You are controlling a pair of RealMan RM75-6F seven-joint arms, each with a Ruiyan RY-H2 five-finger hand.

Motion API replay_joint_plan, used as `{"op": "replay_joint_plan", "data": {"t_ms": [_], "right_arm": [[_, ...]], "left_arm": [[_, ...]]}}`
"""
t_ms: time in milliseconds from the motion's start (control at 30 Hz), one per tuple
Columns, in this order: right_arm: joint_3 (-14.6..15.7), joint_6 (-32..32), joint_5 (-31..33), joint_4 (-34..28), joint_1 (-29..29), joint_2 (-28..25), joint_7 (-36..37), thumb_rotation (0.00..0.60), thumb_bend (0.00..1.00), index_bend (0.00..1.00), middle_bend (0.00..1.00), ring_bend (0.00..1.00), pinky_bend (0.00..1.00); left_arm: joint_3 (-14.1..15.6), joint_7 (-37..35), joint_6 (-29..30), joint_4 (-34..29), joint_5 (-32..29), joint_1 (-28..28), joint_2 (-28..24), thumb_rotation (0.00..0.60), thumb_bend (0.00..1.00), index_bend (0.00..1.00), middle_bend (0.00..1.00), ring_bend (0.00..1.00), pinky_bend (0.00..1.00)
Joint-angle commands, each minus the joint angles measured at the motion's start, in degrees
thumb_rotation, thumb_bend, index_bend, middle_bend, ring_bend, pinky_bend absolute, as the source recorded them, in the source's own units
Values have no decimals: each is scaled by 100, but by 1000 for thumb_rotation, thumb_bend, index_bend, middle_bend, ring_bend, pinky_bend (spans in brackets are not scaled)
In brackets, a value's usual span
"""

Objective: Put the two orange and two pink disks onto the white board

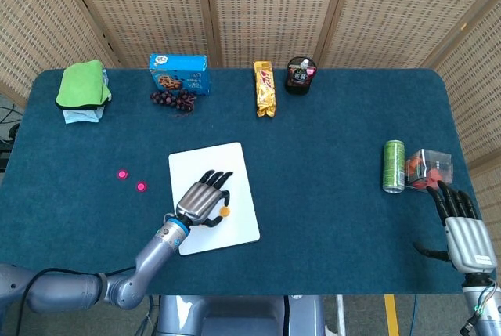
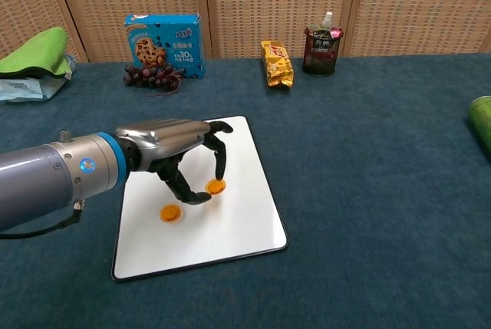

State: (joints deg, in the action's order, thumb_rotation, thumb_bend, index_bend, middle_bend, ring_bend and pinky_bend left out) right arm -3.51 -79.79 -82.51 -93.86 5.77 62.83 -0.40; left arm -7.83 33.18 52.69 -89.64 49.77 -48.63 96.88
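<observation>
the left hand [image 2: 180, 162] hovers over the white board [image 2: 238, 222], fingers curled down, pinching an orange disk [image 2: 215, 186] between thumb and a fingertip at or just above the board; contact with the surface cannot be told. a second orange disk [image 2: 169, 212] lies on the board just beside it, toward the robot. the two pink disks [image 1: 131, 180] sit on the cloth off the board's left edge, on this hand's side, so the left is the nearer one for them. the right hand [image 1: 463, 230] rests far right, fingers spread, holding nothing.
</observation>
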Motion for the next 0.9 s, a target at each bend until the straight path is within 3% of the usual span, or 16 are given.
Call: {"op": "replay_joint_plan", "data": {"t_ms": [33,467,700,900], "right_arm": [[0,0,1,-4,1,0,-2,600,28,0,0,0,0],[4,29,20,-20,7,-18,22,600,28,0,0,0,0],[6,30,14,-15,10,-20,35,600,28,0,0,0,0],[8,23,10,-14,9,-17,22,600,28,0,0,0,0]], "left_arm": [[38,31,11,52,-61,-20,34,600,338,579,0,0,0],[123,248,90,141,-322,-133,195,600,325,575,0,0,0],[142,340,165,109,-446,-155,204,600,308,371,0,0,0],[133,305,181,26,-504,-157,128,600,305,365,0,0,0]]}}
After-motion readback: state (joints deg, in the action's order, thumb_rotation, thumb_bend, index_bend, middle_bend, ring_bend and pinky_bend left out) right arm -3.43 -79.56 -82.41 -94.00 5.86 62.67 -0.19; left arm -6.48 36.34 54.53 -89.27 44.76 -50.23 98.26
